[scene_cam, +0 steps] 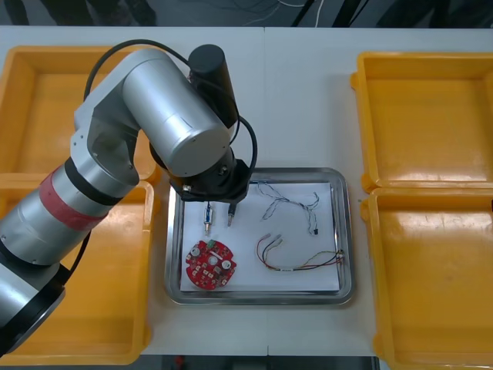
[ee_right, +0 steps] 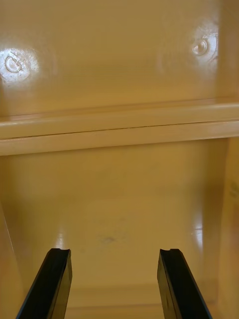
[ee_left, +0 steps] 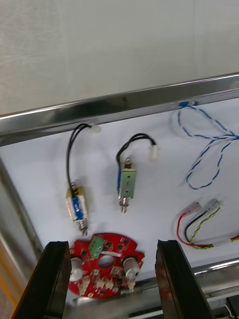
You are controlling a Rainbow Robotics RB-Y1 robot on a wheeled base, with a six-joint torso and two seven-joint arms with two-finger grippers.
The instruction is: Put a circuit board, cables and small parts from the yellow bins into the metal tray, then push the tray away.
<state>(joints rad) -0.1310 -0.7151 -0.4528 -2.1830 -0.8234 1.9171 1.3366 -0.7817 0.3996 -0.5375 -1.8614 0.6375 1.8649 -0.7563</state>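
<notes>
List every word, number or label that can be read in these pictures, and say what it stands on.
No text can be read.
Round red circuit board: any print too small to read.
Small metal part: blue wrap, nothing legible.
Yellow bin: two round moulded marks, unreadable.
Left end effector, over the metal tray: unmarked.

Front view: I look steeply down from above the arms at the bench (scene_cam: 308, 100). It sits far enough back to take in the whole metal tray (scene_cam: 348, 231) at lower centre and the yellow bins (scene_cam: 424, 116) along both side edges.

Left wrist view: close over the tray's white inside, angled down past the left gripper (ee_left: 112, 245). It shares the tray, the circuit board (ee_left: 104, 264), two small metal parts (ee_left: 127, 182) and the blue and white cable (ee_left: 209, 144) with the front view.

Right wrist view: very close, past the right gripper (ee_right: 114, 251) into a bin's floor and wall. It shares only bin surface with the front view; which bin, can't tell.
</notes>
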